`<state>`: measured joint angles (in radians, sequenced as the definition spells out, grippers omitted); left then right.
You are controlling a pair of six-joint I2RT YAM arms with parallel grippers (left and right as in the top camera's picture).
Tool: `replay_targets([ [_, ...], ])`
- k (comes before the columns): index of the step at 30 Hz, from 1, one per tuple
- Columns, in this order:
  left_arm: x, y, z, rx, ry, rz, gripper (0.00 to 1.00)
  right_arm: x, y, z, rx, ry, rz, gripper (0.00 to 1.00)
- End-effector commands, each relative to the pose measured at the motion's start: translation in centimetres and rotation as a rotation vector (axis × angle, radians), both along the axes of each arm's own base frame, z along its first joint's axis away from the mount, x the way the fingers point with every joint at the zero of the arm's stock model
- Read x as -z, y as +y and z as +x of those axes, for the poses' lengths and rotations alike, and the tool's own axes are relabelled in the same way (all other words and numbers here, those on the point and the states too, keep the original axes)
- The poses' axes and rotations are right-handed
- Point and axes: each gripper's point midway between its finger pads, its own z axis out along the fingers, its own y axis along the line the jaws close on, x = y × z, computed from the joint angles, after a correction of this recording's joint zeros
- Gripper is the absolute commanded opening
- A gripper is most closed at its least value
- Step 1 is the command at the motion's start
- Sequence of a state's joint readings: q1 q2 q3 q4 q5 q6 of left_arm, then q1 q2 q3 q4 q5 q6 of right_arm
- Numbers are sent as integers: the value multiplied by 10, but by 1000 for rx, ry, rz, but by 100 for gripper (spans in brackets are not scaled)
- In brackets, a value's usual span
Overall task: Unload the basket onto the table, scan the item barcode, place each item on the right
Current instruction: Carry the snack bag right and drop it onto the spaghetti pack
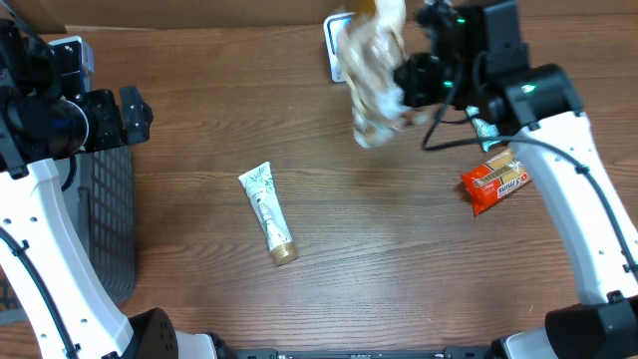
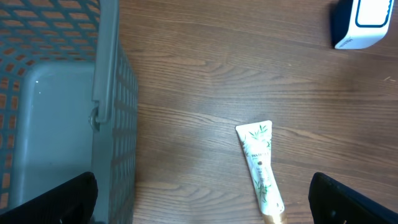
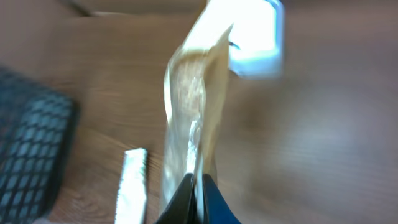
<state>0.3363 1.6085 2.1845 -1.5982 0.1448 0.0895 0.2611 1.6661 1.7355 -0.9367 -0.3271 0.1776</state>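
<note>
In the overhead view the right gripper [image 1: 407, 88] is pinching a crinkly clear-and-tan plastic bag [image 1: 371, 70] by one edge, jaws closed on the film, and is holding it in the air just beside the blue-and-white barcode scanner [image 1: 334, 50] at the far edge of the table [image 1: 399, 259]; the bag is looking light, soft and floppy, so it is likely sagging and twisting under any grip, and a pinch on a flat seam edge seems the sensible hold, leaving the printed side free to face the scanner. The left gripper [image 1: 132, 112] is hanging wide open, gripping nothing, over the dark mesh basket [image 1: 105, 229], while a white tube [image 1: 269, 214] and a red snack packet [image 1: 495, 182] are lying on the wood. The left wrist view is adding what the overhead is not giving: the basket's grey floor inside its lattice wall, the tube's leaf print, and the spread fingertips [image 2: 59, 199] with nothing between them; the bag is not appearing here. The right wrist view, blurred, is showing the bag edge-on, clamped between the closed tips, with the scanner's pale face behind it; no barcode is legible in any view
</note>
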Motion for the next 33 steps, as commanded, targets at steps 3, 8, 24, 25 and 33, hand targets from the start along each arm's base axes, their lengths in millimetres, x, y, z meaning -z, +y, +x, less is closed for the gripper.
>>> replay_targets([
  [3, -2, 1, -1, 16, -6, 13, 100, 49, -88, 6, 298, 210, -2, 4],
  [8, -2, 1, -1, 16, -6, 13, 100, 111, -166, 12, 516, 377, 37, 4],
  [24, -2, 1, -1, 16, -6, 13, 100, 179, -281, -29, 804, 608, 87, 48],
  [25, -2, 1, -1, 16, -6, 14, 99, 175, -288, -33, 825, 621, 93, 49],
  [33, -2, 1, -1, 16, -6, 14, 100, 117, -288, -38, 782, 623, 111, 50],
])
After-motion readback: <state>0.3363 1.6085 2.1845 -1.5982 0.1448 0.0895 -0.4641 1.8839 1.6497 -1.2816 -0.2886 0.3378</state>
